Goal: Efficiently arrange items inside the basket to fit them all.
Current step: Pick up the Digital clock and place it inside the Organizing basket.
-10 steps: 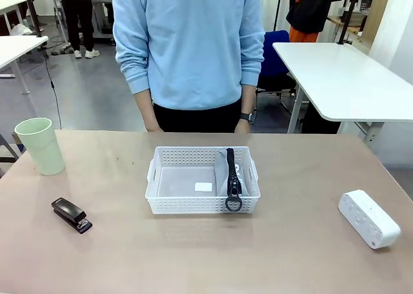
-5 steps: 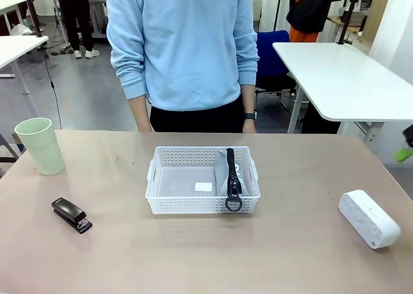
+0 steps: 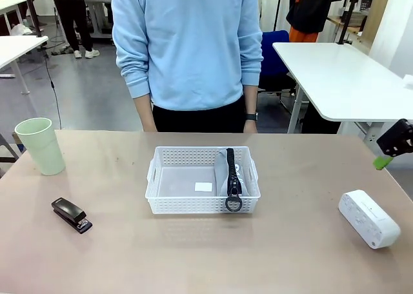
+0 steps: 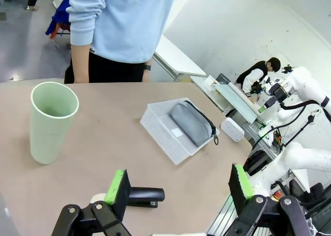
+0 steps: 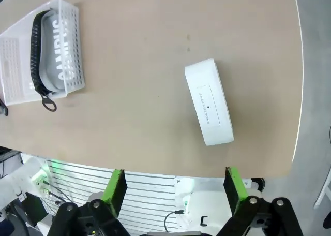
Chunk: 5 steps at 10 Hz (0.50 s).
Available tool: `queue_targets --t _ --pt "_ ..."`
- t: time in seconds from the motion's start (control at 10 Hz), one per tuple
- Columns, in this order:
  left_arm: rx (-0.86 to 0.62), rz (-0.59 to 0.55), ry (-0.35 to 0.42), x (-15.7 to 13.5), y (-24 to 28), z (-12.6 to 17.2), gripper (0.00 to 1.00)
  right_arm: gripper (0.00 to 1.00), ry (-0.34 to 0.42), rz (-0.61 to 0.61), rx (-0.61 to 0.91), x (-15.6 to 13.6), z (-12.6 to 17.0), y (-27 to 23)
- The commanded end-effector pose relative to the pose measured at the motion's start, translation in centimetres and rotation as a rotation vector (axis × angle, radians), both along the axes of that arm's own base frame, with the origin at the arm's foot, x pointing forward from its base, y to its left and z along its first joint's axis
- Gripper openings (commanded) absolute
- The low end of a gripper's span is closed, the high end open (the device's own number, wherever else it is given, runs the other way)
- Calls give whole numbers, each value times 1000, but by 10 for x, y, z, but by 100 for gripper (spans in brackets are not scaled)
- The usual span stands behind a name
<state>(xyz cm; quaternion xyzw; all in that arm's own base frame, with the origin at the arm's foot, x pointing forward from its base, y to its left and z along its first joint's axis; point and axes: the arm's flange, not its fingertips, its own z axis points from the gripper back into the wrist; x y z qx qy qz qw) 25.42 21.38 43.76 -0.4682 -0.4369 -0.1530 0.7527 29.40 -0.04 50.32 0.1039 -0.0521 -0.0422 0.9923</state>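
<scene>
Half the black stapler (image 4: 150,194) behind the left jaws

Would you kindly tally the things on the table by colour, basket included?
White: 2 (basket, rounded box)
Grey: 1 (zip pouch, lying in the basket)
Black: 1 (stapler)
Pale green: 1 (cup)
Total: 5
</scene>
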Motion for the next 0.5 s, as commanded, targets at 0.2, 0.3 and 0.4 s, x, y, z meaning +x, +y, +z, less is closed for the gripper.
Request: queue_targets --t 0.2,0.3,0.4 --pt "-10 0 -31 1 0 2 100 100 -38 51 -80 20 -29 9" --pt "-10 0 -31 1 0 2 100 100 10 37 -71 27 -48 1" --pt "-10 0 -31 1 0 2 100 100 16 12 -81 24 -64 -6"
